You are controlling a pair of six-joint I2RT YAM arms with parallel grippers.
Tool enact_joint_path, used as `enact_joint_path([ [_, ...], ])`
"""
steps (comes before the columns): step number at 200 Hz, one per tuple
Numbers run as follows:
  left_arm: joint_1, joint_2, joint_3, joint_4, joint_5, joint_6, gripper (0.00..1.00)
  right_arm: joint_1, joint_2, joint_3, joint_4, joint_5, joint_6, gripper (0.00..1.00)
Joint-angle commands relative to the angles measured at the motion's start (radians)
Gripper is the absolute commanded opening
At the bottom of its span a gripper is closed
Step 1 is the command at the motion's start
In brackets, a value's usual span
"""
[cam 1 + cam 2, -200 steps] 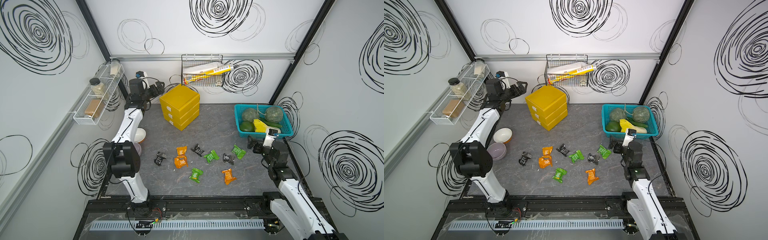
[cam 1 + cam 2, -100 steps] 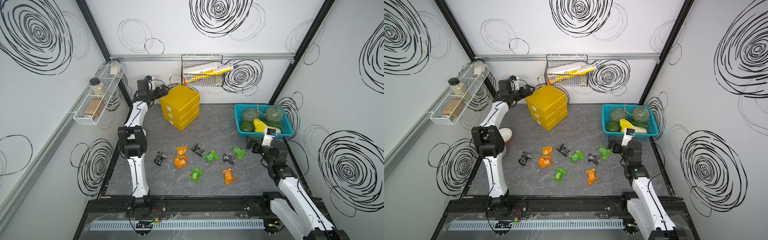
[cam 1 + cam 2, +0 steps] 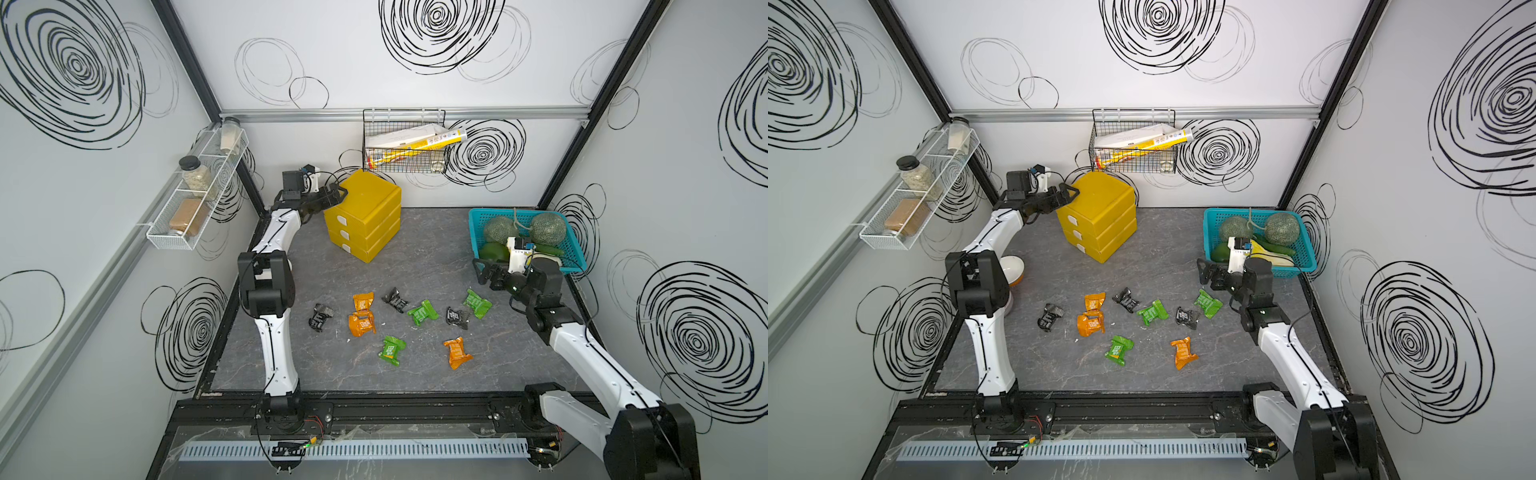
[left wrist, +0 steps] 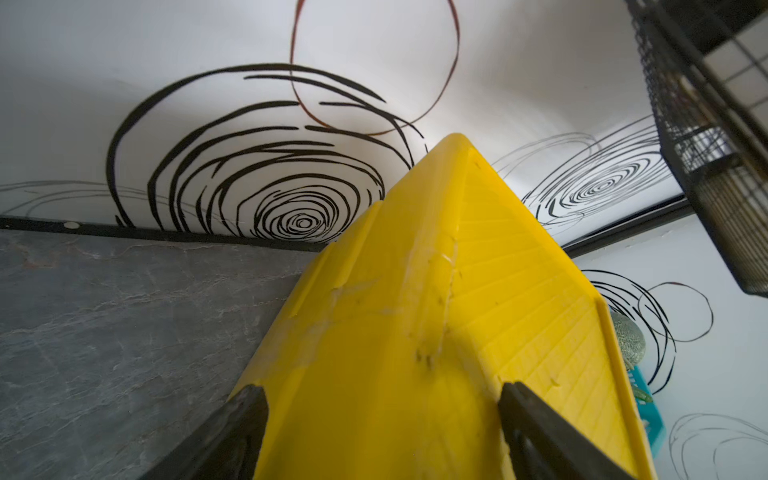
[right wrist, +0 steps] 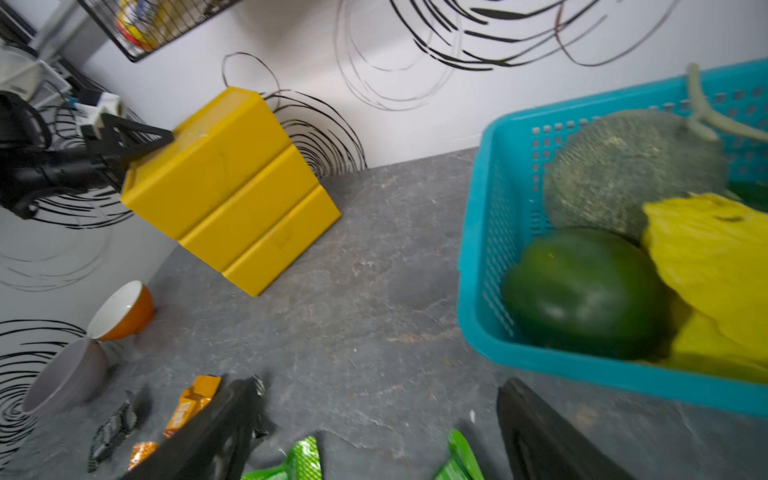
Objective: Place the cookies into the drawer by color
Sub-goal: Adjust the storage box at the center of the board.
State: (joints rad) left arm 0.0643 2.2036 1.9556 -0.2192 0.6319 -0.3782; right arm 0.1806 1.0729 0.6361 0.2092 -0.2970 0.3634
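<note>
Nine crinkly foil cookies (image 3: 362, 325) lie scattered loose on the grey stone-patterned table (image 3: 415, 270): three orange, three green and three black, each with a white label. Behind them stands the drawer (image 3: 365, 216), a yellow plastic cube of three stacked trays, all pushed in. The left gripper (image 3: 336, 194) has its jaws spread astride the cube's top corner; they do not clamp it. The right gripper (image 3: 481, 271) hangs released and empty beside the teal mesh basket (image 3: 475, 232), which holds two netted melons, a round green fruit and something yellow.

White arm links (image 3: 276, 365), black joints (image 3: 266, 286)
</note>
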Motion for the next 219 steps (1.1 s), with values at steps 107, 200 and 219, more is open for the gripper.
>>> enact_joint_path([
  [107,-0.135,-0.187,-0.247,0.018,0.082,-0.061,0.89,0.181,0.769,0.683,0.149,-0.126,0.269,0.86],
  [200,-0.247,-0.299,-0.398,0.055,0.071,-0.091,0.85,0.222,0.788,0.747,0.071,-0.182,0.208,0.78],
  [219,-0.28,-0.328,-0.412,0.039,0.065,-0.084,0.85,0.222,0.753,0.739,0.007,-0.16,0.141,0.77],
])
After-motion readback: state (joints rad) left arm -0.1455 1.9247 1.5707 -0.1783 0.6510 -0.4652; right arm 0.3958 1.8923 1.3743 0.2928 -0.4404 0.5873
